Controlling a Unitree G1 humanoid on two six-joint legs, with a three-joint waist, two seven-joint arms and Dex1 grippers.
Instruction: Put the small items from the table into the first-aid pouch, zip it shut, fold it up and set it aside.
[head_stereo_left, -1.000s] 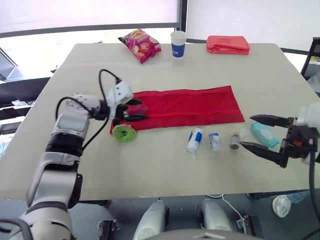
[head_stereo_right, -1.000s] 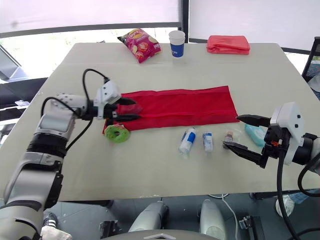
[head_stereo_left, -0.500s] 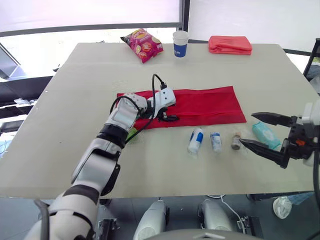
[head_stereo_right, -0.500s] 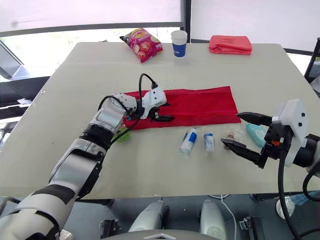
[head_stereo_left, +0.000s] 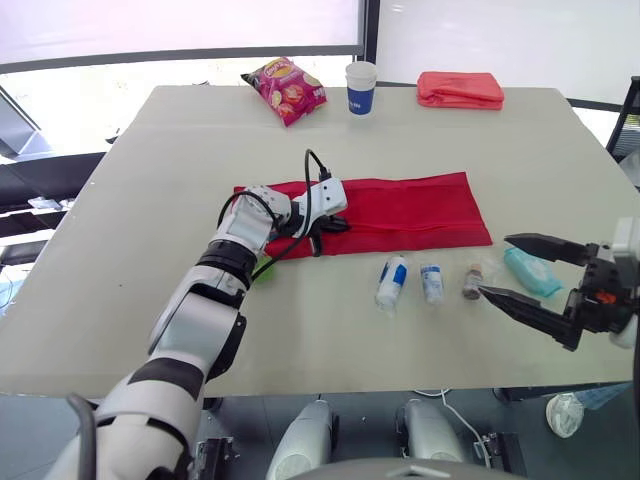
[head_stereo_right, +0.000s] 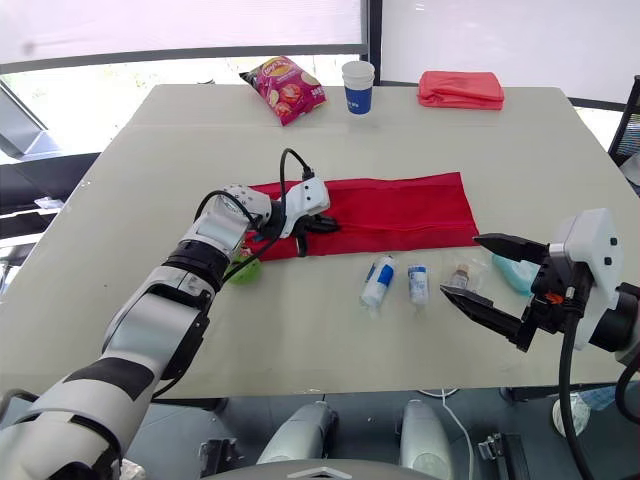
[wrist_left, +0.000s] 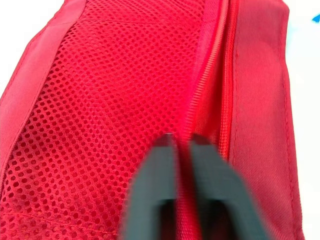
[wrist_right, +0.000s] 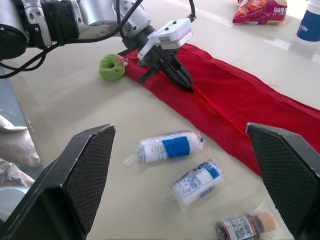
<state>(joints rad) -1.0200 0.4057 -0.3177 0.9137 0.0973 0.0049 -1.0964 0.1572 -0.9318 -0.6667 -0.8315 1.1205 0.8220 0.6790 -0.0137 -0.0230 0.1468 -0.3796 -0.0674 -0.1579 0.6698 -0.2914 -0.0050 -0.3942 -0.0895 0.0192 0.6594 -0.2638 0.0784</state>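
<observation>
First-aid pouch (head_stereo_left: 400, 210) lies unfolded mid-frame, left gripper (head_stereo_left: 335, 224) pinched nearly closed on its zipper seam, right gripper (head_stereo_left: 494, 264) wide open and empty at lower right; bandage rolls (head_stereo_left: 390, 281), bottle (head_stereo_left: 471, 281), teal packet (head_stereo_left: 530, 270) and green roll (wrist_right: 112, 67) lie outside, so packing seems unstarted.

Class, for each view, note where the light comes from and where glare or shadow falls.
Left eye view: daylight through the window behind the table burns out to white. Right wrist view: the wrapped roll casts a soft, short shadow and its wrapper glints. Left wrist view: the pouch mesh is evenly lit; the table beyond it is blown white.
</observation>
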